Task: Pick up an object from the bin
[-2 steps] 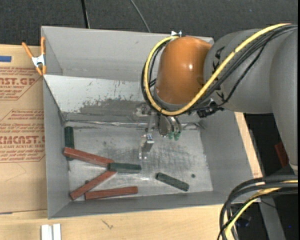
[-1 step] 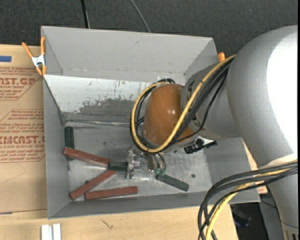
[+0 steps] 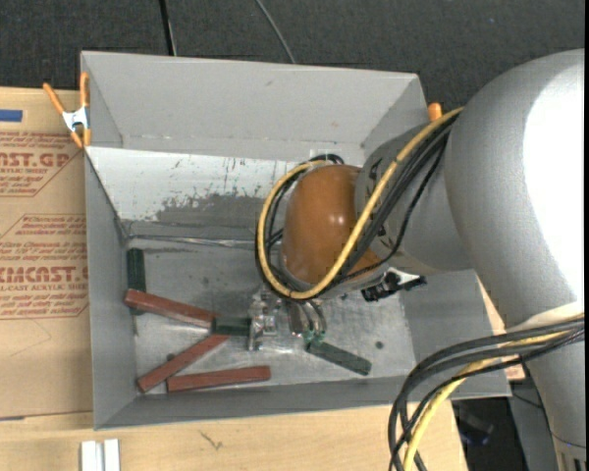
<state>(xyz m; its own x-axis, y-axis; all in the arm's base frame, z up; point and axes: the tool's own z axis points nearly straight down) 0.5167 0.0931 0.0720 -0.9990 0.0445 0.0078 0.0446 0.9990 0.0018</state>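
Grey metal bin (image 3: 245, 165), seen from above, with sloping walls and a scuffed floor. A large silver robot arm (image 3: 510, 184) reaches in from the right side of the view. Its wrist wears a rounded orange cover (image 3: 319, 219), and yellow and black cables (image 3: 266, 234) loop around that cover.

Below the cover, the small metal gripper (image 3: 273, 330) is down at the floor of the bin, near the middle of the front half. Its tip is too small and cluttered to read, so it cannot be told whether it is open or closed, or whether anything is held in it.

Two dark green sticks lie flat right beside the gripper. The short green stick (image 3: 231, 329) lies on the side nearer the view's left, with its end reaching the gripper. The slanted green stick (image 3: 341, 359) starts by the gripper and runs toward the front right corner. Whether the gripper touches either one cannot be made out.

Further left lie three reddish-brown sticks. The upper brown stick (image 3: 167, 307) slants across the floor, the middle brown stick (image 3: 182, 361) angles up toward the gripper, and the lower brown stick (image 3: 218, 378) lies almost level near the front wall. A third green stick (image 3: 134, 268) lies by the left wall, well apart from the gripper.
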